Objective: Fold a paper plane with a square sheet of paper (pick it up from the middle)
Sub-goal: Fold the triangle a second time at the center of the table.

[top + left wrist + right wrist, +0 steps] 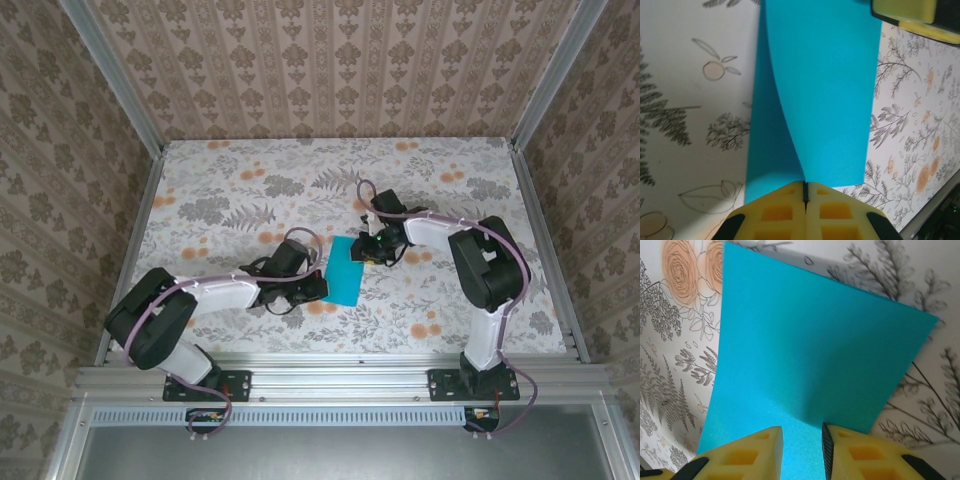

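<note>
The square sheet of paper (345, 270) is teal-blue and lies mid-table, curved upward along one side rather than flat. My left gripper (318, 286) is shut on its near-left edge; in the left wrist view the yellow fingertips (805, 184) pinch a raised ridge of the sheet (820, 90). My right gripper (372, 250) is at the opposite edge. In the right wrist view its jaws (802, 432) stand apart, straddling the sheet (810, 350), whose surface rises toward the right-hand finger (850, 450). The right gripper's yellow pads (905, 12) show at the top of the left wrist view.
The floral tablecloth (230, 190) covers the table. Patterned walls and metal frame rails (140, 230) close in the left, right and back sides. A metal rail (330, 375) runs along the near edge by the arm bases.
</note>
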Robot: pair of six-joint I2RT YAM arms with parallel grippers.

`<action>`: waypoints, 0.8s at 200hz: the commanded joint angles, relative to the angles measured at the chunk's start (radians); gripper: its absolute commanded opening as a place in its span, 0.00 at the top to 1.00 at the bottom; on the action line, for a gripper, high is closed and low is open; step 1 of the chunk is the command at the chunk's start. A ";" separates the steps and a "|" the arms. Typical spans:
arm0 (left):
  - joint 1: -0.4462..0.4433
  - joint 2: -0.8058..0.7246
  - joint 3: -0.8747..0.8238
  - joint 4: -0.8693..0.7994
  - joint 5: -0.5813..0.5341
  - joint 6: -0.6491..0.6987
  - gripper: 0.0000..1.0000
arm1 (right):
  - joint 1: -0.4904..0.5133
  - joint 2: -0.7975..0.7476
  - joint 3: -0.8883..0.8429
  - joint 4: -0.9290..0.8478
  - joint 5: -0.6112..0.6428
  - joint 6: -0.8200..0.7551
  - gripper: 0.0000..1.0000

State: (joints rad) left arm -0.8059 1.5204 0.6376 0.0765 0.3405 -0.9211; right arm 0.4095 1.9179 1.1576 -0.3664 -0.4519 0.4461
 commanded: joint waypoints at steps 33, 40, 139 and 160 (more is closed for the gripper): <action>-0.009 0.049 0.069 0.011 0.014 -0.017 1.00 | 0.015 0.039 0.052 -0.065 0.047 -0.078 0.71; -0.009 0.055 0.077 0.010 0.018 -0.016 1.00 | 0.015 0.040 0.055 -0.068 0.048 -0.084 0.71; -0.008 0.163 0.188 0.003 0.045 0.004 0.99 | 0.015 0.041 0.066 -0.066 0.034 -0.118 0.72; -0.007 0.189 0.216 0.003 0.046 0.006 0.99 | 0.015 0.042 0.068 -0.068 0.033 -0.120 0.72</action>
State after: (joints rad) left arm -0.8066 1.6783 0.8085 0.0834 0.3702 -0.9215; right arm 0.4183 1.9446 1.1992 -0.3943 -0.4320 0.3481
